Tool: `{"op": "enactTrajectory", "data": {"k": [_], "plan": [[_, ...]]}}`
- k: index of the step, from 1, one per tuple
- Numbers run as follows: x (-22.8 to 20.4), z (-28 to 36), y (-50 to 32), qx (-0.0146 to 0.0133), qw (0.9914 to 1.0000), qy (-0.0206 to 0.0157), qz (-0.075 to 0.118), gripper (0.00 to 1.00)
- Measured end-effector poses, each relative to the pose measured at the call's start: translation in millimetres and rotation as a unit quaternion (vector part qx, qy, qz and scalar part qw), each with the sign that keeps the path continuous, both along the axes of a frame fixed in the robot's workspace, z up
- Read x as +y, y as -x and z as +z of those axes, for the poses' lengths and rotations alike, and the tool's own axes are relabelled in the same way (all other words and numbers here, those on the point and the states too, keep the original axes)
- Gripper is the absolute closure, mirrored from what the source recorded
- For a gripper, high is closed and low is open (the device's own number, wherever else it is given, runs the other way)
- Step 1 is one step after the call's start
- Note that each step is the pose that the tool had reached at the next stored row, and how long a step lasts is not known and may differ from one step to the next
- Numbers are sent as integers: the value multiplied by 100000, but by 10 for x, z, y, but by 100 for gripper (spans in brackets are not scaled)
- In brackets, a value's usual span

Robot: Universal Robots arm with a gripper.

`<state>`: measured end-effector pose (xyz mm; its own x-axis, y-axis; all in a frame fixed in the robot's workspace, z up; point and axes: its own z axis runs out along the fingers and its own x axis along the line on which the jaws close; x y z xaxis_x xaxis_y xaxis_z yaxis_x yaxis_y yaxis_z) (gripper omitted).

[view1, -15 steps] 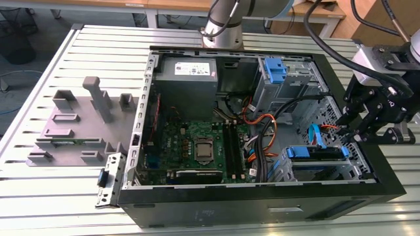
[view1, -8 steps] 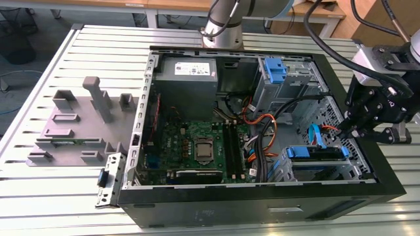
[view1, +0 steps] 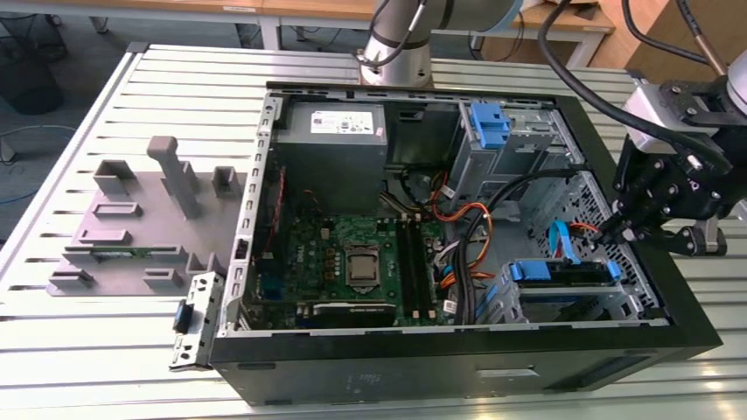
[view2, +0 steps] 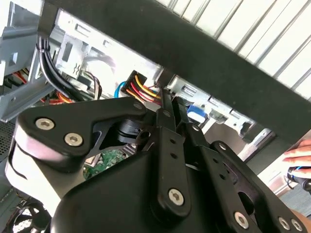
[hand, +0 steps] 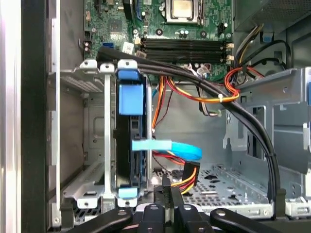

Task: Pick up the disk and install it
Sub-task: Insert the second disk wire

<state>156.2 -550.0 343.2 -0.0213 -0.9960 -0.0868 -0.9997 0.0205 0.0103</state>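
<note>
Disk (hand: 130,145) with blue rails already sits edge-on in the drive cage (hand: 104,141), lower left of the first wrist view. Gripper (view1: 636,232) hovers beside it, fingers nearly together, empty beside its power connector (hand: 187,177).

Silver arm (view1: 394,39), black gripper (view1: 636,229) linkages, silver screws.

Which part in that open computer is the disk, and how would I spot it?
Look inside the open black computer case, at the metal cage in its corner nearest the gripper. The disk sits on edge in that cage. Blue plastic rails frame it, unlike the bare grey metal around it.
</note>
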Motion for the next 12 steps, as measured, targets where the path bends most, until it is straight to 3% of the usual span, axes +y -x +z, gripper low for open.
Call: {"op": "enactTrajectory", "data": {"k": [4,12], "plan": [[-1,0,73,-238,100000,0,-10,83],[0,1,76,-244,100000,6,-9,83]]}}
